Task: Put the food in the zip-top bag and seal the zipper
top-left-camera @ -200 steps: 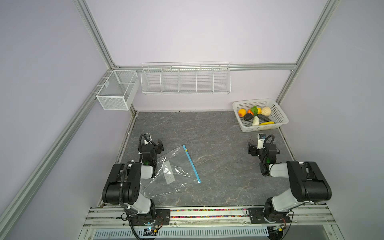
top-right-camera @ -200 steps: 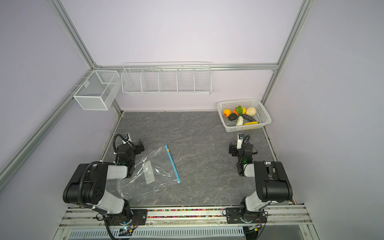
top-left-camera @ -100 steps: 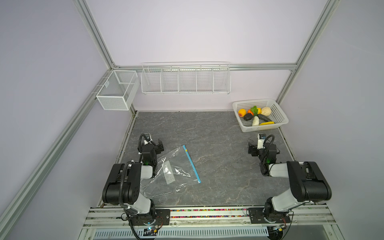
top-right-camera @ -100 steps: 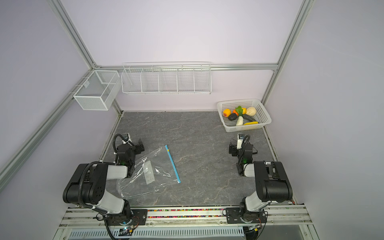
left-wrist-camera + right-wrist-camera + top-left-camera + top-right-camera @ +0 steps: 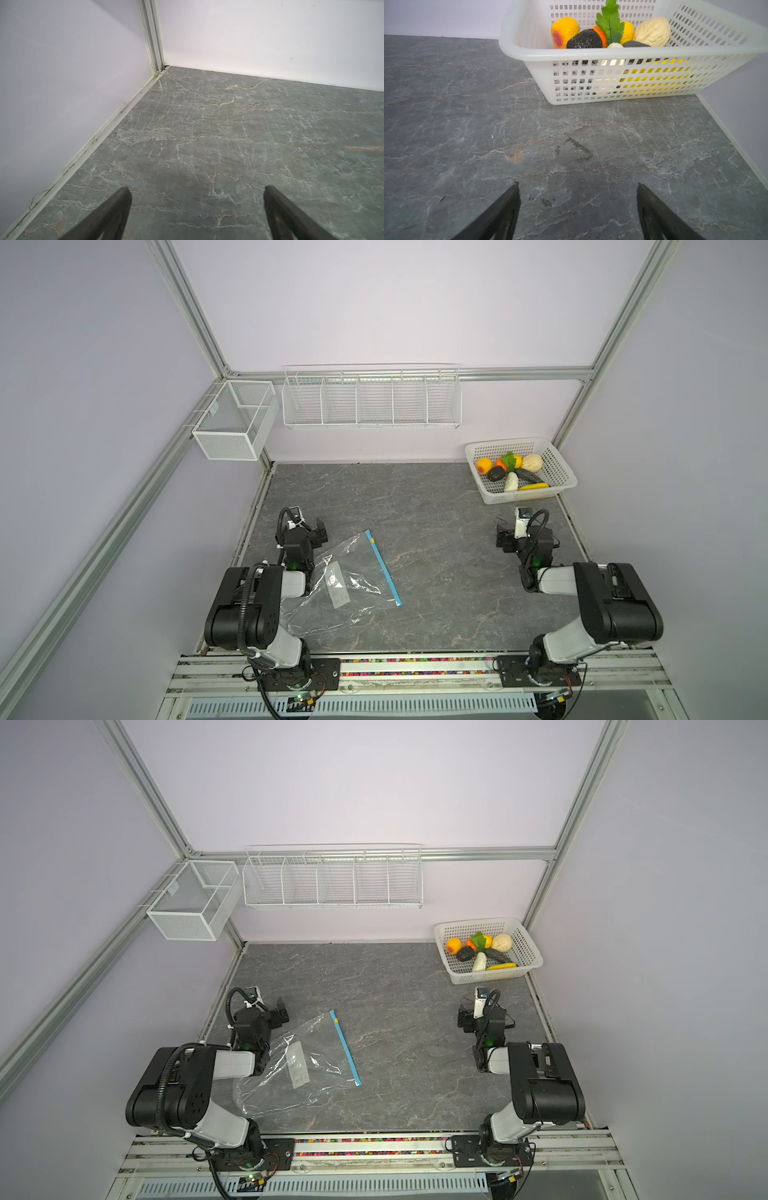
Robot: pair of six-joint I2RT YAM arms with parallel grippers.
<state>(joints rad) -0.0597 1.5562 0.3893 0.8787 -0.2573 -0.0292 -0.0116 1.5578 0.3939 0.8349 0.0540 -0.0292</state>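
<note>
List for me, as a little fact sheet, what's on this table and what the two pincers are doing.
Table: grey marbled surface
Zip-top bag: clear, crumpled, lying at the table's near left, no food inside
Zipper: blue strip on the bag's edge facing the table's middle; open or sealed, cannot tell
Food: toy fruits and vegetables, all in the white basket at the far right corner
Left pincer: open, holding nothing, over bare table
Right pincer: open, holding nothing, facing the basket

Left gripper (image 5: 196, 187) and right gripper (image 5: 577, 183) sit low with fingers (image 5: 112, 214) spread wide.
</note>
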